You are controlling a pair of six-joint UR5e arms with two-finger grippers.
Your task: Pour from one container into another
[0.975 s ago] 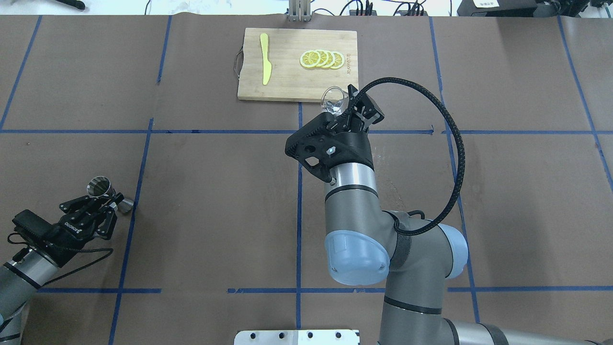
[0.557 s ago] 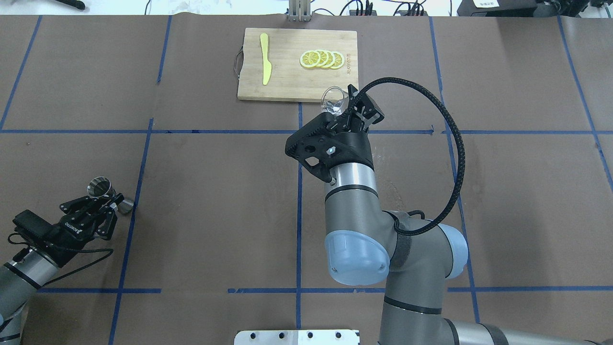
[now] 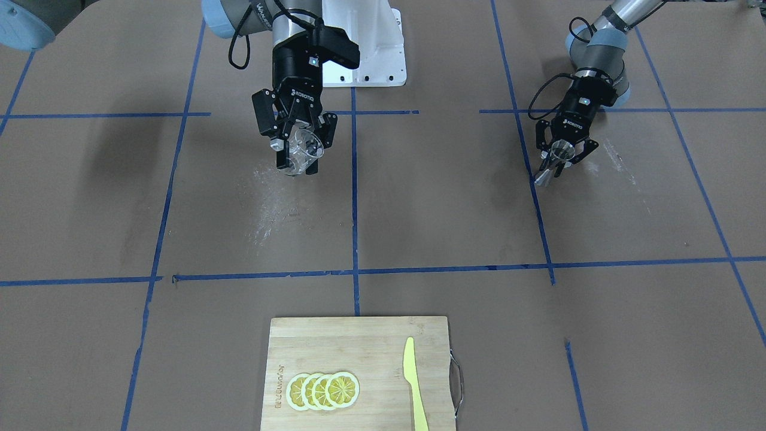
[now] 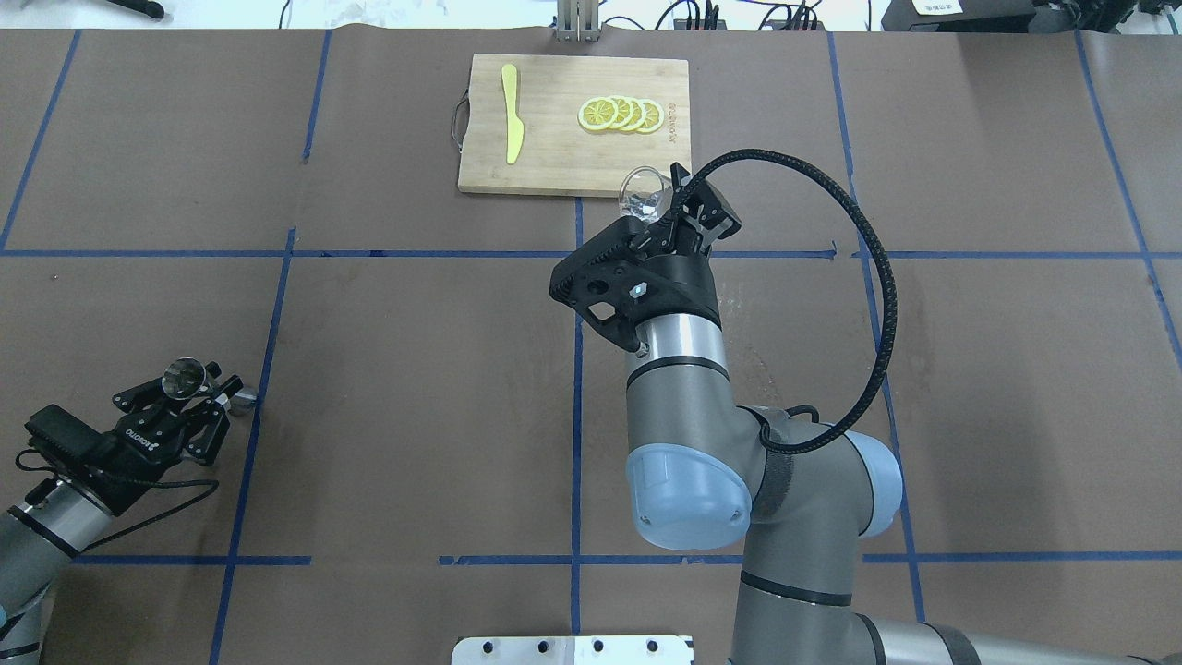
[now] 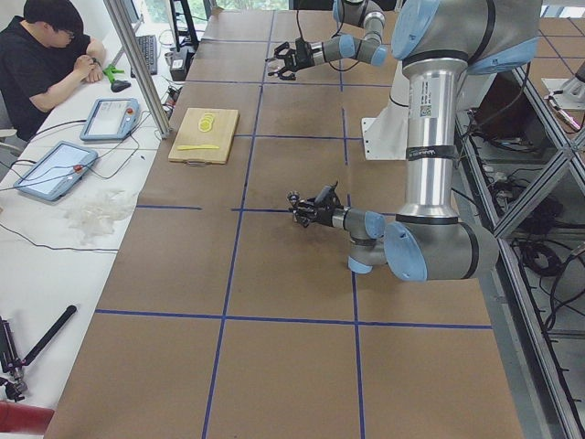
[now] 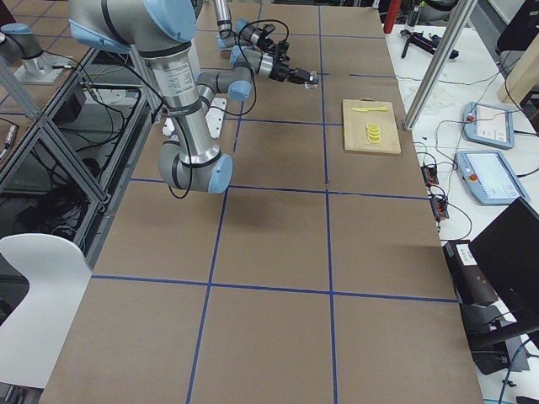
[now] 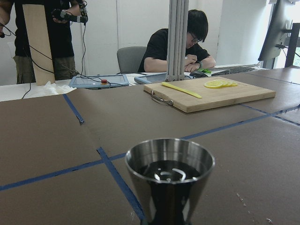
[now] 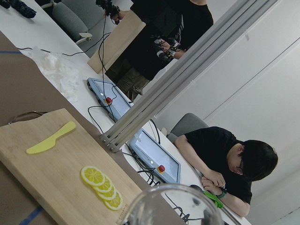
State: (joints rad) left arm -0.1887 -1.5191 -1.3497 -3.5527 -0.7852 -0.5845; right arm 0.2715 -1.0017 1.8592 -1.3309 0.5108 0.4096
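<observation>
A small steel jigger (image 4: pixel 185 378) is at the table's left, and my left gripper (image 4: pixel 209 393) is opening around its narrow waist. In the left wrist view the jigger (image 7: pixel 169 176) fills the lower middle, its dark inside showing only reflections. My right gripper (image 4: pixel 661 218) is shut on a clear glass (image 4: pixel 641 191), held tilted just in front of the cutting board. In the front-facing view the glass (image 3: pixel 303 149) hangs above the table between the right gripper's fingers (image 3: pixel 282 157), and the jigger (image 3: pixel 552 162) sits in my left gripper (image 3: pixel 559 159). The two containers are far apart.
A wooden cutting board (image 4: pixel 554 157) lies at the far middle, carrying a yellow knife (image 4: pixel 511 112) and lemon slices (image 4: pixel 621 114). People sit and stand beyond the far table edge (image 7: pixel 187 42). Blue tape lines cross the brown table cover.
The jigger's upper cup has shifted a little toward my left gripper's body, as the left gripper opened slightly. The right arm and the glass have not moved.
</observation>
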